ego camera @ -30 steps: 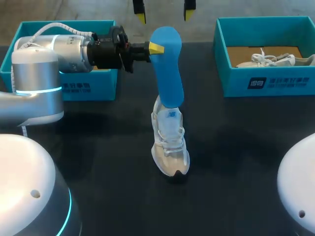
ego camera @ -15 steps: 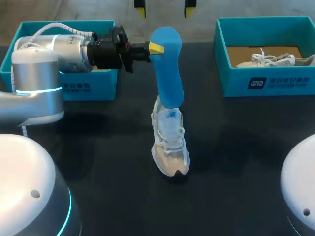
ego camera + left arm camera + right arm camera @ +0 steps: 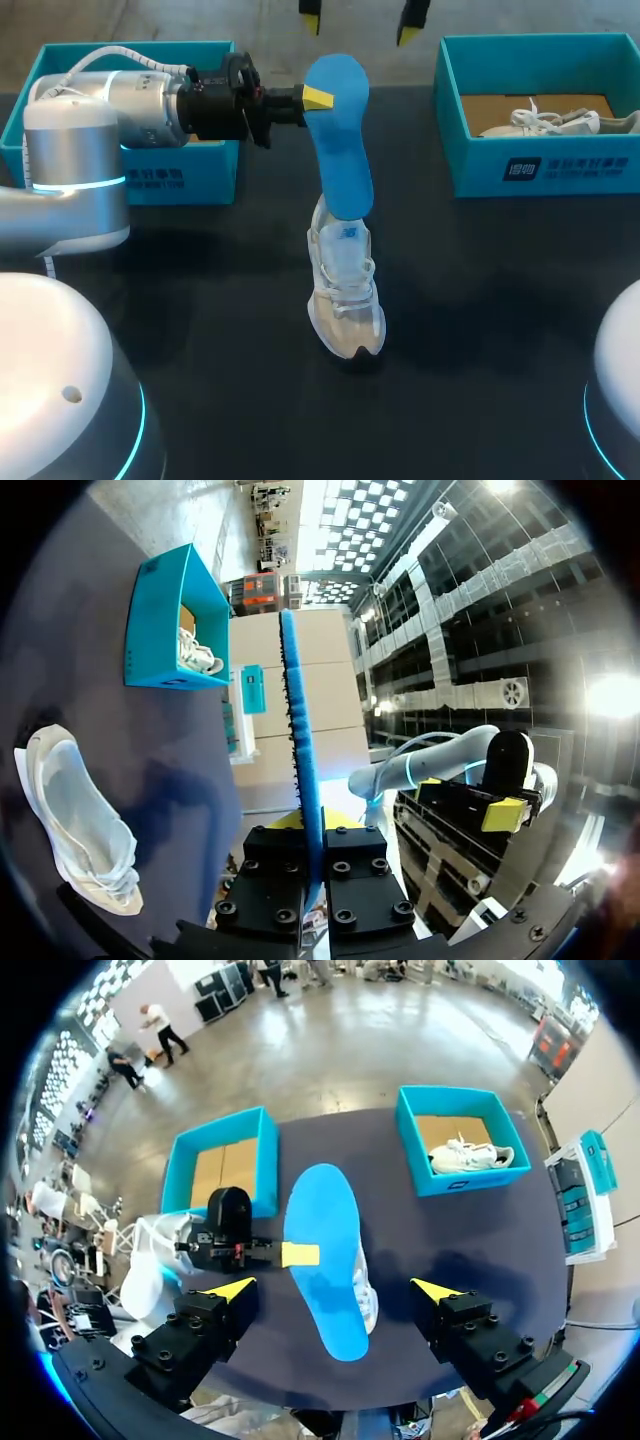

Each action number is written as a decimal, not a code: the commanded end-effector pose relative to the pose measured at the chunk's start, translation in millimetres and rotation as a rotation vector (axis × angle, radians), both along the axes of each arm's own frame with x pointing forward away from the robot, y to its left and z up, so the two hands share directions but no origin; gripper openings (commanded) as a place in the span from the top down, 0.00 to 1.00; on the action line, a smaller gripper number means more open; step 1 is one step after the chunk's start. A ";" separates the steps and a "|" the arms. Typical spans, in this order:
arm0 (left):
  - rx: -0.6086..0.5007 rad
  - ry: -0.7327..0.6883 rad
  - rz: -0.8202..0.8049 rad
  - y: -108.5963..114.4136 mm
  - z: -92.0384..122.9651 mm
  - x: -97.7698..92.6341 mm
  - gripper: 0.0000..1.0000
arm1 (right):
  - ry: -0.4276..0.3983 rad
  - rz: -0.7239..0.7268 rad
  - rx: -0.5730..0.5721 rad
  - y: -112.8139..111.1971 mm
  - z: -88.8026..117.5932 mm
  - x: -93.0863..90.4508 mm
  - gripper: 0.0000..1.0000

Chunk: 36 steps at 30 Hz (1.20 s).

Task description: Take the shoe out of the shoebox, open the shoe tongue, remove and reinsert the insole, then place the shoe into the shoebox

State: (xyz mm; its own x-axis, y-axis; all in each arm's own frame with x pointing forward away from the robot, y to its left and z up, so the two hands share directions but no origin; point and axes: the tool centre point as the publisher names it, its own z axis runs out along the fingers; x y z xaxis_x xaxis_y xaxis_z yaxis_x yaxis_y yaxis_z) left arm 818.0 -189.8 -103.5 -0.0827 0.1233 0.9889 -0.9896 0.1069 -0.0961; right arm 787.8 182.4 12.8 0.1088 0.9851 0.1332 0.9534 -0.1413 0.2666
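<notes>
A white shoe (image 3: 346,290) stands on the dark table, toe toward me. Above it my left gripper (image 3: 316,97) holds the blue insole (image 3: 340,150) flat, shut on its left edge, the near end high above the shoe. Looking along the left wrist, the insole (image 3: 298,750) runs edge-on out from the left gripper (image 3: 313,885), with the shoe (image 3: 80,825) beside it. My right gripper (image 3: 360,15) hangs open high over the far edge. From the right wrist, the open right gripper (image 3: 332,1288) looks down on the insole (image 3: 322,1250), the shoe (image 3: 367,1303) and the left gripper (image 3: 296,1253).
A teal shoebox (image 3: 150,182) sits at the back left, partly behind my left arm. A second teal shoebox (image 3: 560,165) at the back right holds another white shoe (image 3: 550,120). Both boxes (image 3: 268,1160) (image 3: 462,1186) flank the insole in the right wrist view.
My right gripper has shifted to the right above the far edge. The left arm, insole and shoe have not moved.
</notes>
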 end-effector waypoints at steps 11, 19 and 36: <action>0.002 0.000 0.002 0.3 0.1 -1.0 1.00 | -0.017 0.051 0.417 -35.3 -7.4 5.2 0.00; 0.002 0.000 0.002 0.3 0.1 -1.0 1.00 | -0.058 0.094 0.578 -49.7 -9.1 7.9 0.00; 0.002 0.000 0.002 0.3 0.1 -1.0 1.00 | -0.058 0.224 0.886 -63.2 -11.5 5.1 0.00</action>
